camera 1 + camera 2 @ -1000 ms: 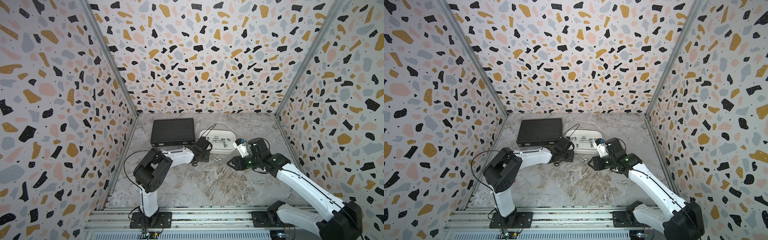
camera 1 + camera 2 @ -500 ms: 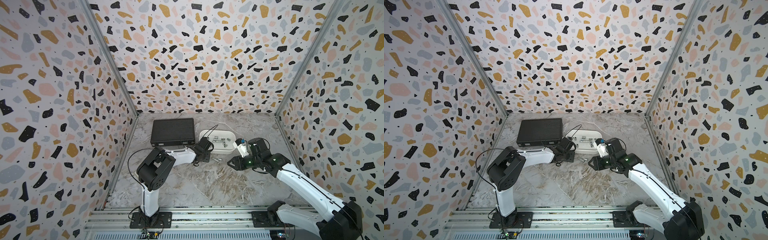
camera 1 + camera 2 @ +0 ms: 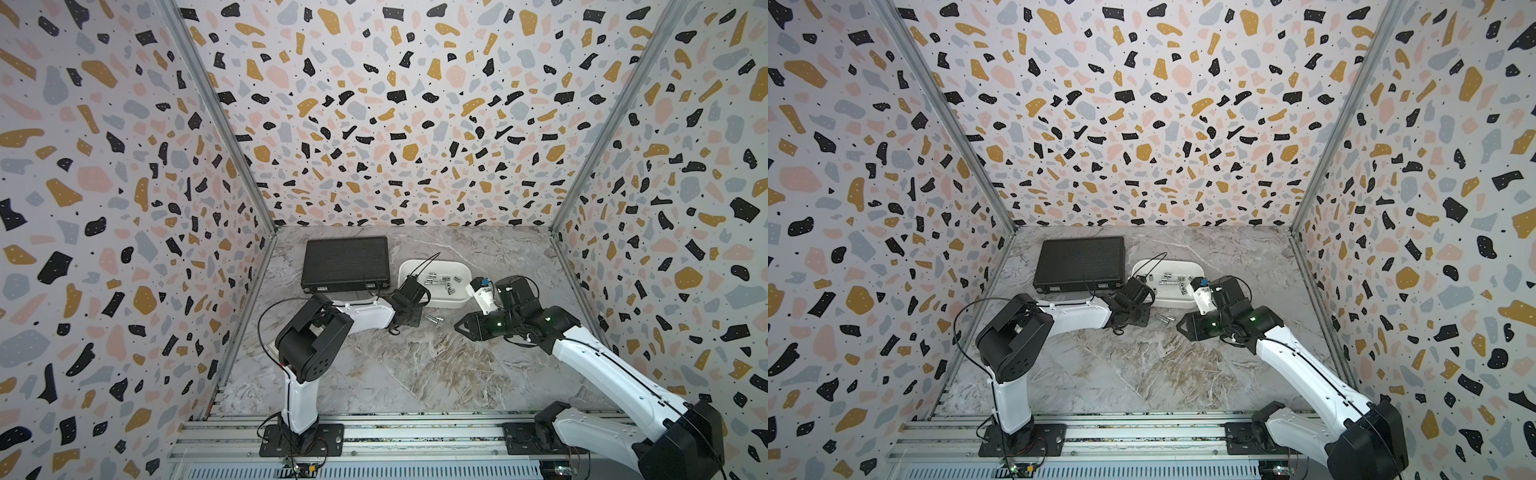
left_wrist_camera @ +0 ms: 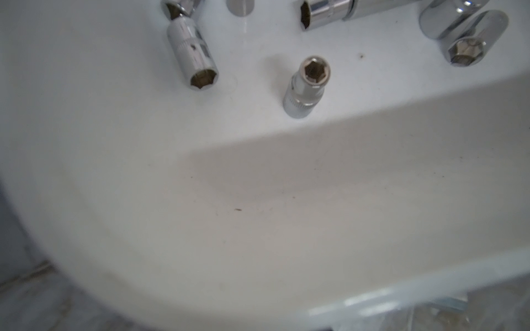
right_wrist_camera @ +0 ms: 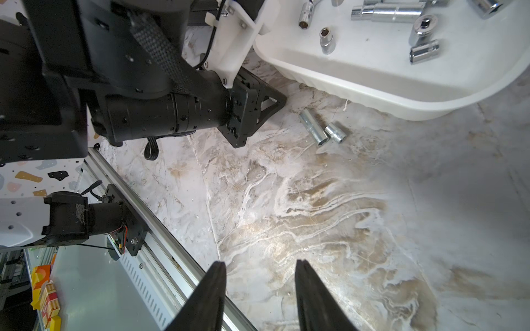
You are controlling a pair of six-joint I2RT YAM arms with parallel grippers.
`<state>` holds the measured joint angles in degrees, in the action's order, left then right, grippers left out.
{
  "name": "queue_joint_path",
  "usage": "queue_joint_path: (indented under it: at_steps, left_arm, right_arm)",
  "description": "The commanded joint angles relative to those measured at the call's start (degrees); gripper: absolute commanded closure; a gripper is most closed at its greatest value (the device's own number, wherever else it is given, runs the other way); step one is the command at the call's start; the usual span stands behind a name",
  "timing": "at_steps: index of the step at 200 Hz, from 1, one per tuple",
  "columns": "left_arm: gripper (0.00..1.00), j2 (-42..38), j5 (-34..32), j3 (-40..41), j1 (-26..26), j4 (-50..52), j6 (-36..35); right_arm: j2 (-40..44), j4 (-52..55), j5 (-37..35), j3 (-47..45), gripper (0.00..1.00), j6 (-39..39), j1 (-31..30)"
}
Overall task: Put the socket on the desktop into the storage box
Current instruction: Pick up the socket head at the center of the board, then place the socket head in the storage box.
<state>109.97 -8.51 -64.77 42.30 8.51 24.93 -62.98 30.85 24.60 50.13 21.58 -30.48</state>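
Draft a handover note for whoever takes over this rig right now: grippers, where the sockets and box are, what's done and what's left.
Left gripper: low at the storage box's near corner; its jaws are part open and closing; can't tell whether they hold anything.
Right gripper: jaws open, empty, over bare desktop.
Done: several sockets lie inside the box.
Left: two sockets lie side by side on the desktop just in front of the box, between the arms; both need to go in.
Black case: closed, not involved.

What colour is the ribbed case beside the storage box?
Black. The ribbed case beside the storage box shows best in a top view.
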Motion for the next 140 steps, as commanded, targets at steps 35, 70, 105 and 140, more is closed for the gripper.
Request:
queue_joint_path:
  at_steps: [35,70,105,140]
  left_arm:
    - [0.82,-2.45,0.36,0.66,0.45,1.61,-0.12]
    - [0.82,-6.59,1.68,1.04,0.49,3.91,0.72]
    - [0.82,-10.7,3.69,1.26,0.48,4.43,2.56]
    - [0.82,-11.8,5.42,-2.04,0.48,7.35,2.69]
  right_arm:
    - [0.64,0.16,-0.54,-0.72,0.55,0.01,0.14]
    - [0.45,0.09,-0.74,-0.72,0.55,0.36,0.17]
    - [-0.75,-0.11,-1.64,-0.5,0.56,1.25,0.41]
    - [-1.99,-0.11,-2.69,0.87,0.56,1.8,0.52]
